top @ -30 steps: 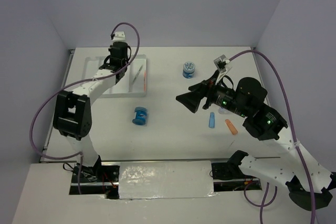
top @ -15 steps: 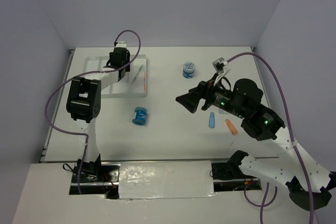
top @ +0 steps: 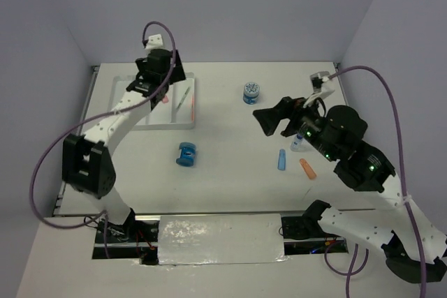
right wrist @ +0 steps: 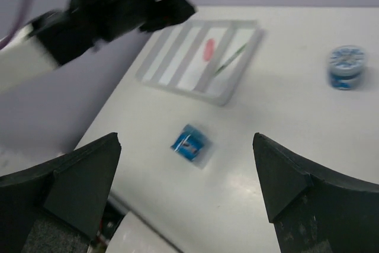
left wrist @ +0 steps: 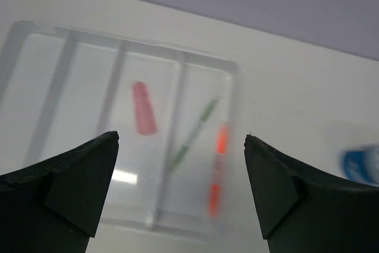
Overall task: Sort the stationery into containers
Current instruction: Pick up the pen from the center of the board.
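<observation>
Diffuse, even overhead light; the white table (top: 230, 186) shows only faint, soft shadows. Mild glare marks the glossy plate (top: 220, 239) at 6 o'clock. Both wrist views are blurred: the tray (left wrist: 89, 99) soft, the blue tub (left wrist: 361, 167) smeared at 3 o'clock.

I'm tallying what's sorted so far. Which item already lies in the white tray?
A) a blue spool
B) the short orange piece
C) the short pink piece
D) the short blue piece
C: the short pink piece lies inside a tray compartment, while the blue spool, short orange piece and short blue piece lie outside it.
</observation>
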Controlling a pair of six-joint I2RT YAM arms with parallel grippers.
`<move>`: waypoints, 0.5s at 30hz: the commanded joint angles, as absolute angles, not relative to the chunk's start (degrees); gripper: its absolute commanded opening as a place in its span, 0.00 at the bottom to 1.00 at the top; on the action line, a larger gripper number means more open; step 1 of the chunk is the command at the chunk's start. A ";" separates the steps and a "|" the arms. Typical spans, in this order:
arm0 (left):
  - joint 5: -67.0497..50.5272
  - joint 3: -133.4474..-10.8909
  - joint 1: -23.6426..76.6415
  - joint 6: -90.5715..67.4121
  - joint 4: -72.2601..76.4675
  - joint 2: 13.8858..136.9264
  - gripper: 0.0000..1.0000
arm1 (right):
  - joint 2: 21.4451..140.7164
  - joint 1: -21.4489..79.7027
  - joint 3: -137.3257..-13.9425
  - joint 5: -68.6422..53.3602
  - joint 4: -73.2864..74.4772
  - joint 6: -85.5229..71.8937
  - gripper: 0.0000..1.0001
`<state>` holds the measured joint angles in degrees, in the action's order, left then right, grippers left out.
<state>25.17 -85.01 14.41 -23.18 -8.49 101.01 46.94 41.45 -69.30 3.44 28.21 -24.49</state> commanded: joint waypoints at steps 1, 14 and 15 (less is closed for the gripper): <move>28.51 -79.22 31.12 -34.26 -12.30 91.06 0.99 | 42.73 41.05 -72.95 23.25 35.14 -23.19 1.00; 27.08 -82.52 61.26 -50.01 -7.03 109.92 0.99 | 33.58 40.87 -76.29 43.86 50.44 -27.60 1.00; 26.46 -84.36 61.52 -50.27 -7.03 111.26 0.99 | 33.31 40.87 -76.12 43.94 50.54 -27.68 1.00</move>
